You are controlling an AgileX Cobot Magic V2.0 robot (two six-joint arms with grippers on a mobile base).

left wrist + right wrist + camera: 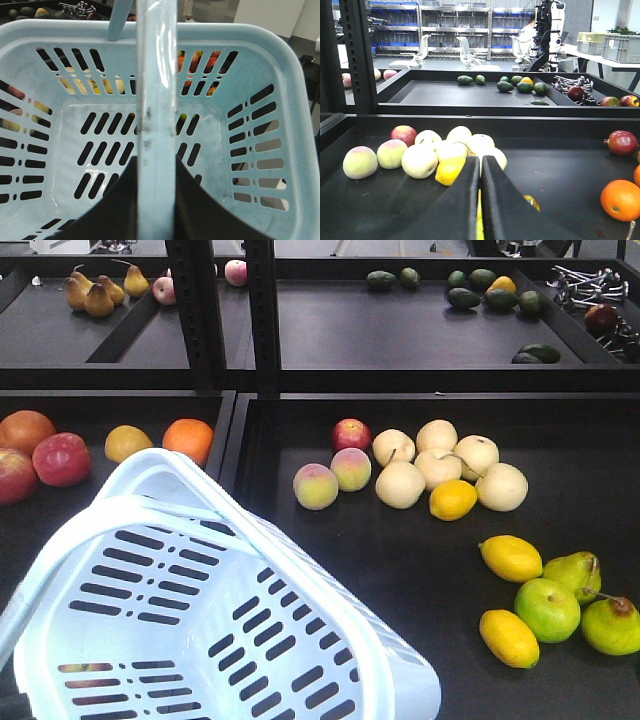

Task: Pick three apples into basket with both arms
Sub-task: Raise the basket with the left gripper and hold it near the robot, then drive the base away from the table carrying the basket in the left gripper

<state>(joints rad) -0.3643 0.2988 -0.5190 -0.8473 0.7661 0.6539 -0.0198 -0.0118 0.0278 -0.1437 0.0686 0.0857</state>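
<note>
And the left tool (pixel 155 165) pinches the handle (pixel 156 75) of the empty basket (pixel 215 580), tilted at the left of the shelf (pixel 420 570); the right tool (pixel 480 162), pressed together, should spread wide before dropping over the dark red apples (pixel 62 459) by the oranges (pixel 188 438).

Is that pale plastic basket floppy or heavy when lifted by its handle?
Probably stiff: the basket has a thick rim. Likely light, being slotted with nothing inside. Gripped at one handle, it sits tilted, so it may swing.

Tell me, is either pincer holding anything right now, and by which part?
The left pincer grips the basket by its handle; the right pincer is shut on nothing.
</note>
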